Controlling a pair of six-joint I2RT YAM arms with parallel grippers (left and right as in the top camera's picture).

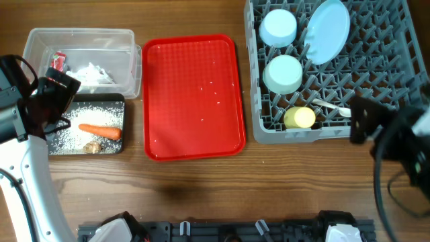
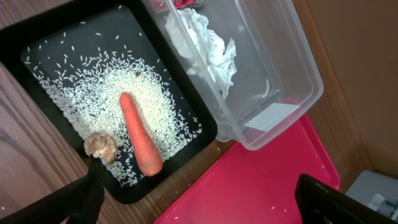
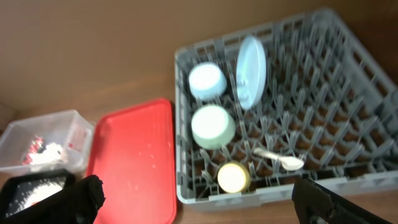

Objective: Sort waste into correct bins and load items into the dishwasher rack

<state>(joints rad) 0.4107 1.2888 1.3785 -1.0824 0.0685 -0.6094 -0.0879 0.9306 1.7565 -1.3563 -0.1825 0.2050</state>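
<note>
Overhead: orange carrot [image 1: 100, 131] lying on white rice grains [image 1: 67, 138] inside shallow black rectangular tray [image 1: 113, 111]; grey pegged plastic rack [image 1: 282, 133] loaded. Left wrist: left gripper [image 2: 205, 208] wide apart, empty, near carrot; almost still, clear of tray rim. Right wrist: right gripper [image 3: 199, 205] likewise apart, empty.

This is looking like a robotics lab bench that is imitating a kitchen dish station. Two machine arms, the left arm [image 1: 27, 175] and the right arm [image 1: 403, 144], are working at a plain wooden table [image 1: 201, 188], and a black fixture [image 1: 222, 232] is sitting along its near edge. A grey dishwasher rack [image 1: 383, 67], a red tray [image 1: 191, 101], a clear tub [image 1: 80, 37] and a black tray [image 1: 123, 128] are lying there in a tidy arrangement.
</note>
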